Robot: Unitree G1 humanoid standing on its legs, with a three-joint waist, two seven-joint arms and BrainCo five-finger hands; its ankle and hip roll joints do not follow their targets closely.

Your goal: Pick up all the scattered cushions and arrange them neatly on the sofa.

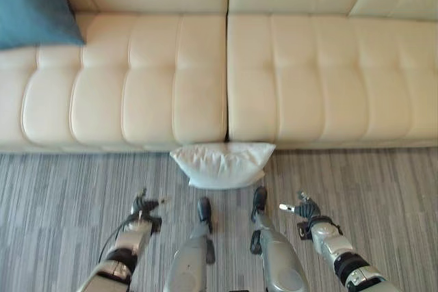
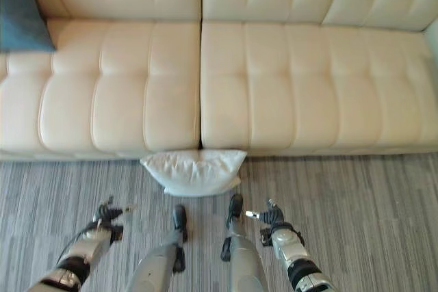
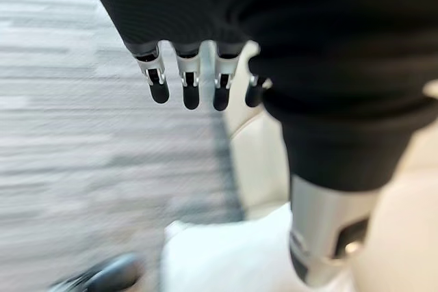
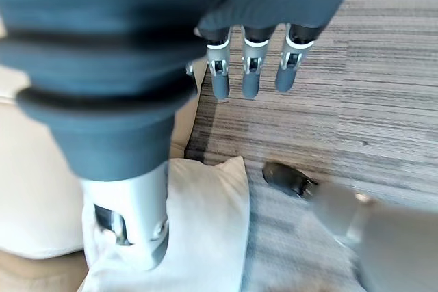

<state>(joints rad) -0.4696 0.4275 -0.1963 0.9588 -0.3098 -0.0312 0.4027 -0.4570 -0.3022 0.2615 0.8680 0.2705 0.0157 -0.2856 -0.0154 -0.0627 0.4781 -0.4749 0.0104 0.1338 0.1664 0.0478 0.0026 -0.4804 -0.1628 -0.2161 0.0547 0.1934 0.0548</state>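
A white cushion (image 1: 222, 164) lies on the striped carpet (image 1: 383, 189), touching the front edge of the cream sofa (image 1: 287, 80) below the seam between its two seats. A blue cushion (image 1: 31, 5) rests at the sofa's far left corner. The left hand (image 1: 142, 211) and right hand (image 1: 306, 210) hover over the carpet on either side of the white cushion, nearer than it, fingers straight, holding nothing.

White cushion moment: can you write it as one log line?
white cushion: floor by sofa | blue cushion: on sofa | left hand: open | right hand: open

Cushion (image 1: 222, 164) on floor (image 1: 383, 189) vs sofa (image 1: 301, 80) front; another cushion (image 1: 31, 5) on sofa's left.
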